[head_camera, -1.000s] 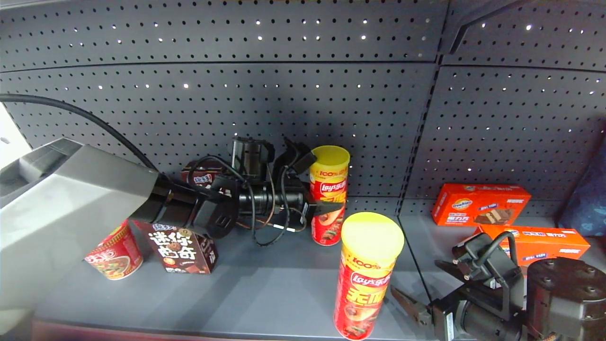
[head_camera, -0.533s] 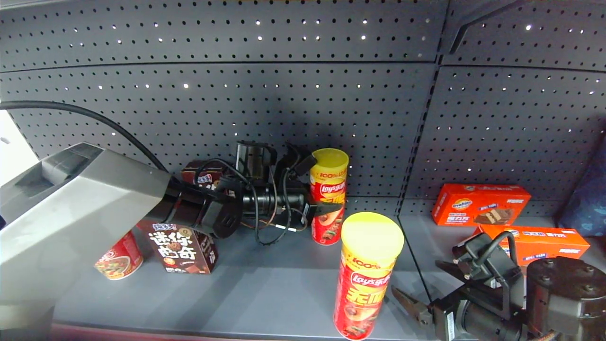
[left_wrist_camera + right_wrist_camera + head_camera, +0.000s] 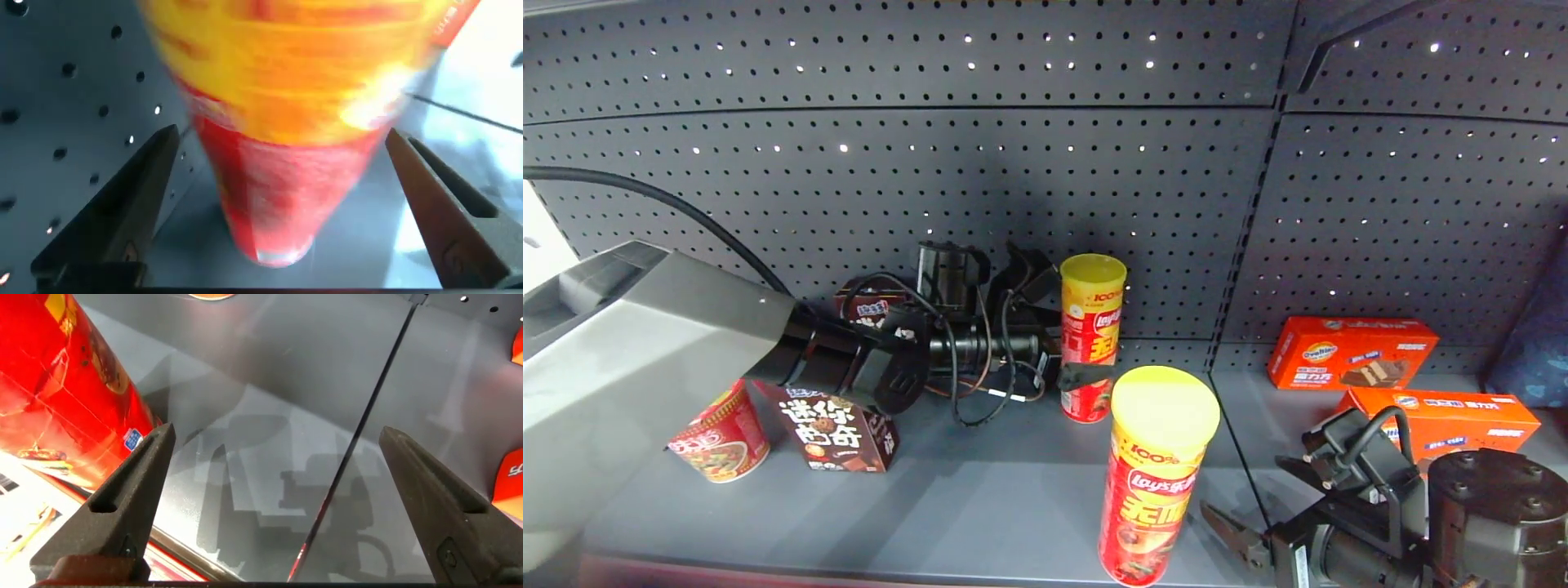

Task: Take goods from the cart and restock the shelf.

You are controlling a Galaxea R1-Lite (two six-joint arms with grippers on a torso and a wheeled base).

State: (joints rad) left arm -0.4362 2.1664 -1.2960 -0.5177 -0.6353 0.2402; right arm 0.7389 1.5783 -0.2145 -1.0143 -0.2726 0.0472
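Two red chip cans with yellow lids stand on the grey shelf. The back can is upright near the pegboard wall. My left gripper is open around its lower part. In the left wrist view the can sits between the two fingers with a gap on each side. The front can stands near the shelf's front edge. My right gripper is open just to its right, low over the shelf. The right wrist view has that can beside the open gripper, which holds nothing.
A dark cookie box and a red noodle cup stand at the left. Another dark box is behind the left arm. Two orange boxes lie on the right section, past the shelf seam.
The back can has turned on its axis, showing a different side of its label. My left gripper has drawn back slightly to the left. The right arm is nearly still.
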